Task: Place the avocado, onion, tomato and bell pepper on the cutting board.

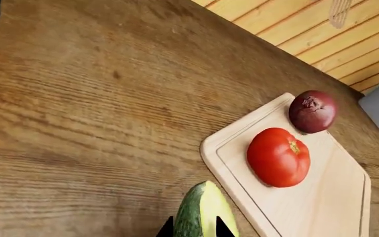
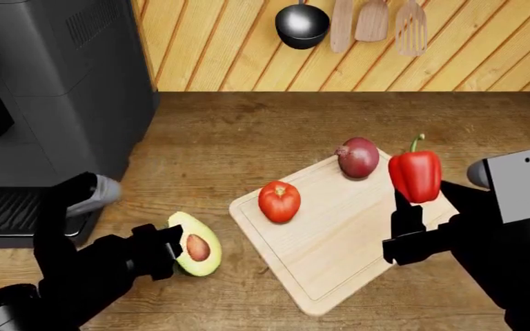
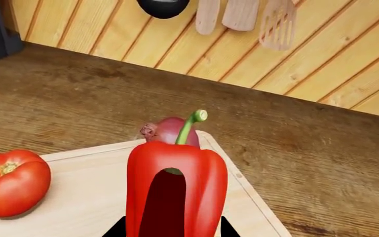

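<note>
So the right gripper has its dark fingers clamped on the lower part of the tall, glossy red bell pepper with the curved green stem, holding it upright above the right side of the pale light-wood rectangular cutting board. From the right wrist camera you can see the pepper pinched between two black fingertips, stem pointing up, board under it.

The left gripper is closed around the halved avocado, dark green skin, yellow-green flesh, brown pit facing up. It sits down at the wooden countertop, just off the board's left corner, not on it. I can't tell if it's resting on the counter or lifted a bit.

On the board already: the small round bright red tomato near the left edge, and the round red-purple onion at the far corner, well apart from each other. The onion is right behind the pepper in the right wrist shot.

Further out, there's a big dark grey appliance on the left, and a black ladle plus wooden utensils hanging on the plank wall.
</note>
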